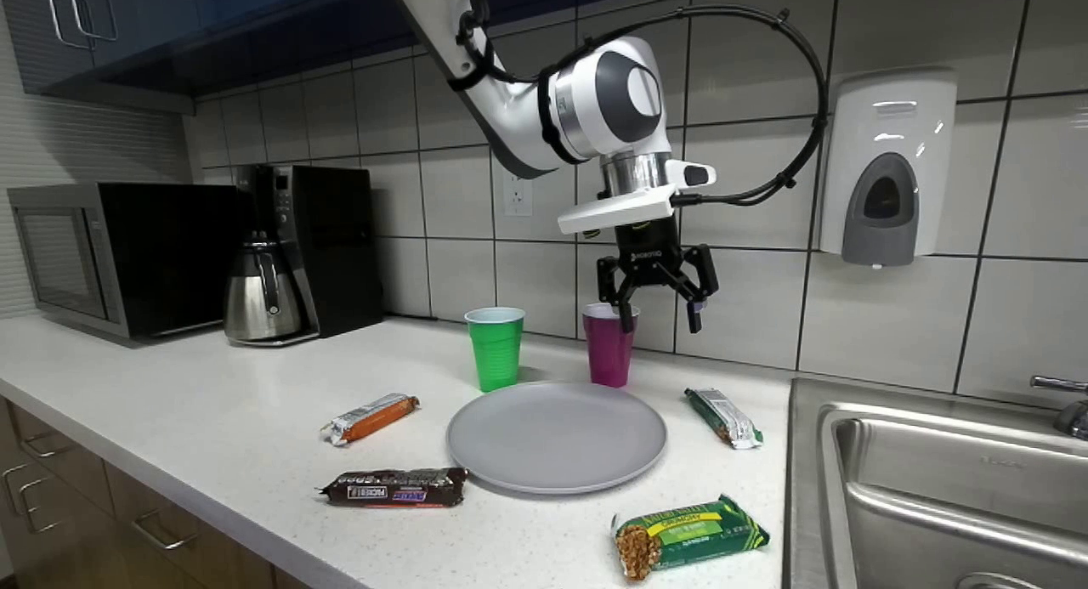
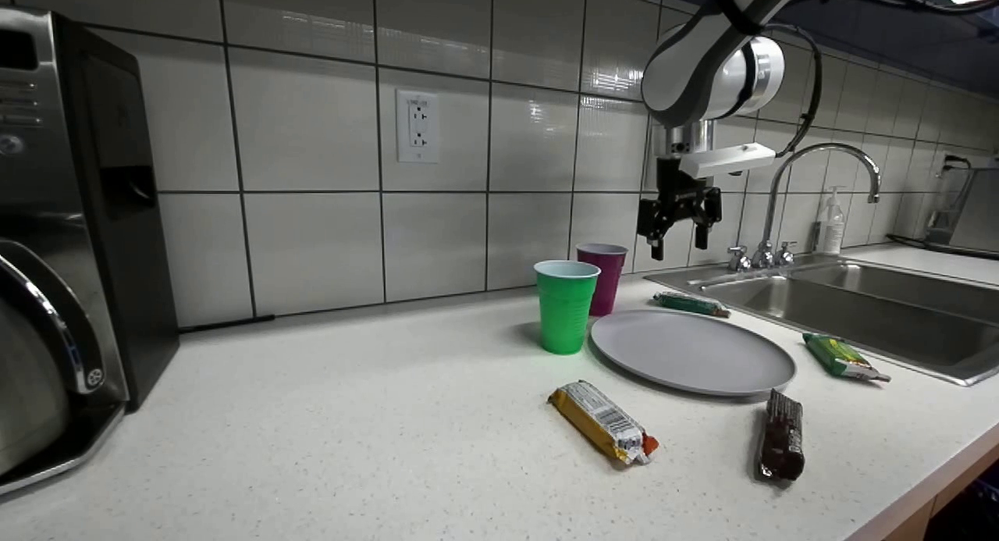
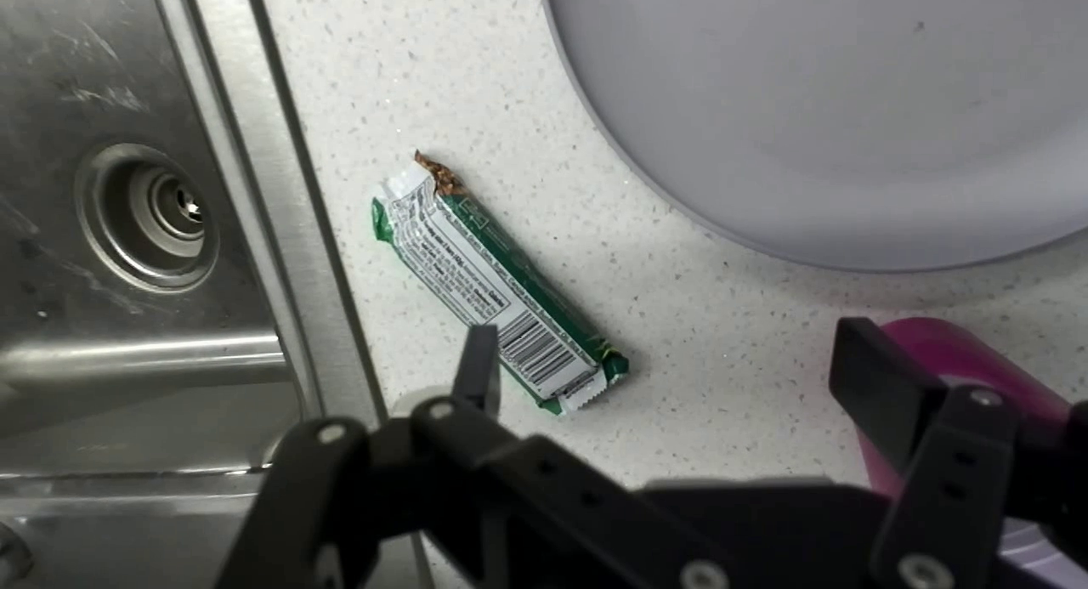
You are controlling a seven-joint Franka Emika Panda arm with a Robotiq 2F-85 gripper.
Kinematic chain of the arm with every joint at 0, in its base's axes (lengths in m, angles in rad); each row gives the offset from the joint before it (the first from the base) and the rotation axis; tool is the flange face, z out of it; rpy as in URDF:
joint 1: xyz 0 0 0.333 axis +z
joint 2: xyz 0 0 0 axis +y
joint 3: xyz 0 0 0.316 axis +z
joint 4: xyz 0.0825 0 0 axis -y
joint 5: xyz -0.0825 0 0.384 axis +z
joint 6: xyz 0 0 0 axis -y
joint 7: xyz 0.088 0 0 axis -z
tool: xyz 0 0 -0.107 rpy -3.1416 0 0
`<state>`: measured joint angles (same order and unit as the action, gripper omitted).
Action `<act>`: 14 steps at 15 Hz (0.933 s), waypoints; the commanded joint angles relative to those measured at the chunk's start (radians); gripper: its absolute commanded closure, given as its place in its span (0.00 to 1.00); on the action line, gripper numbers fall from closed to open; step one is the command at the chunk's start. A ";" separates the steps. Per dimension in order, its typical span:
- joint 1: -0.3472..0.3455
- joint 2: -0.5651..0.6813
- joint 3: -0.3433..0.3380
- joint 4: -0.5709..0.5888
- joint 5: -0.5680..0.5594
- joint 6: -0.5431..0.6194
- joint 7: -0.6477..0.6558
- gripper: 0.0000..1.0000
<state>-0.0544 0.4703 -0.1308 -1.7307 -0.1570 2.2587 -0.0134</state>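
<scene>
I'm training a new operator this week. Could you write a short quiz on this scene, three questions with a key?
1. True or false: the gripper is closed on the green cup.
2. Fill in: in the wrist view, the green-and-white bar lies between the plate and the ____.
3. How many wrapped bars lie on the counter: A) two, B) four, C) six?

Key:
1. False; it is open and empty.
2. Sink.
3. B: an orange bar, a brown bar and two green ones.
</scene>
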 commanded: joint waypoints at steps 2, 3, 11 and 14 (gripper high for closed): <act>-0.009 0.000 0.010 0.002 -0.005 -0.003 0.003 0.00; -0.009 0.000 0.010 0.002 -0.005 -0.003 0.003 0.00; -0.017 0.029 0.007 0.015 -0.012 0.025 -0.018 0.00; -0.032 0.049 0.013 0.027 -0.003 0.036 -0.049 0.00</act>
<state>-0.0594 0.4990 -0.1307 -1.7294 -0.1576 2.2815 -0.0211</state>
